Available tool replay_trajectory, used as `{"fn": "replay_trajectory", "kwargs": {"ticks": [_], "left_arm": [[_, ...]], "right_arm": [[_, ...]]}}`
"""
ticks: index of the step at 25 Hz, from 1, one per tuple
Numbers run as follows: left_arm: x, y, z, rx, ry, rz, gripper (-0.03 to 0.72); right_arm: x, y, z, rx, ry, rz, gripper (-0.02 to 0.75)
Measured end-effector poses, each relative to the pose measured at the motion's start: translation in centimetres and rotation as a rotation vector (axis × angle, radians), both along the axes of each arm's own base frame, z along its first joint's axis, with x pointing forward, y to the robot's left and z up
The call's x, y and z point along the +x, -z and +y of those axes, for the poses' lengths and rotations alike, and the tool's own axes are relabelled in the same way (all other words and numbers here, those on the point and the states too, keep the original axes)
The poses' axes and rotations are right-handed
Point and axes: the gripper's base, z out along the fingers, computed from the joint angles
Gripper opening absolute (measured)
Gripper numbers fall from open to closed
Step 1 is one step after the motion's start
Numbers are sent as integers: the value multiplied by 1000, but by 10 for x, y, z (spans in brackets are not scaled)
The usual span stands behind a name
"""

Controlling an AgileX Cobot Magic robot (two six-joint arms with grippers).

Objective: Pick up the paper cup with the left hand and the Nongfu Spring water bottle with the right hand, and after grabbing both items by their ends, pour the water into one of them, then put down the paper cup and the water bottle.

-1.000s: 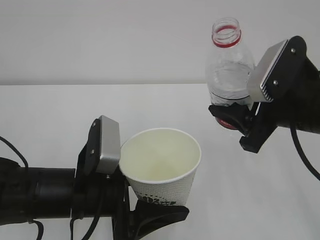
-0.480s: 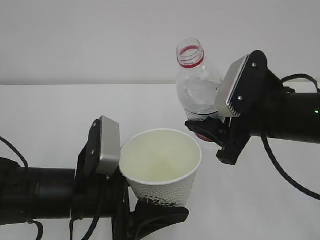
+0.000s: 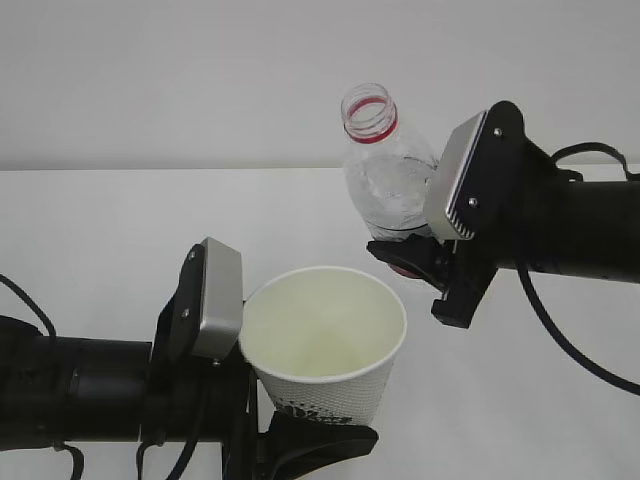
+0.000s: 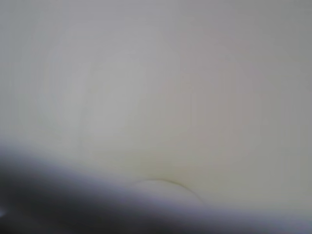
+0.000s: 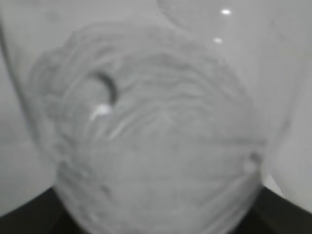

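The white paper cup (image 3: 325, 345) stands upright at the lower middle, mouth open and its inside pale. My left gripper (image 3: 300, 418) is shut on the cup's base. Its wrist view is filled by the blurred paper cup (image 4: 156, 97). The clear Nongfu Spring water bottle (image 3: 390, 185) has no cap and a red neck ring. It hangs above and right of the cup, leaning slightly left, with my right gripper (image 3: 422, 252) shut on its red-labelled lower end. The bottle (image 5: 156, 136) fills the right wrist view. No stream of water shows.
A plain white table (image 3: 90, 230) runs back to a pale wall. The left arm (image 3: 80, 390) lies along the lower left and the right arm (image 3: 570, 235) comes in from the right edge with a black cable.
The right arm has carried the bottle left and down, closer to the cup's rim, tilting it a little left. The cup has stayed put in the left gripper's hold.
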Motion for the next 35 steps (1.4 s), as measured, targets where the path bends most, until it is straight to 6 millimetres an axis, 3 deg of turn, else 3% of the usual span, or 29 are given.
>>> {"fn": "replay_trajectory", "kwargs": {"ticks": [25, 35], "left_arm": [[-1, -1, 0, -11, 8, -2, 517], [-1, -1, 0, -12, 8, -2, 517]], "right_arm": [[0, 0, 0, -119, -84, -126, 477], [7, -10, 2, -142, -97, -206, 477]]}}
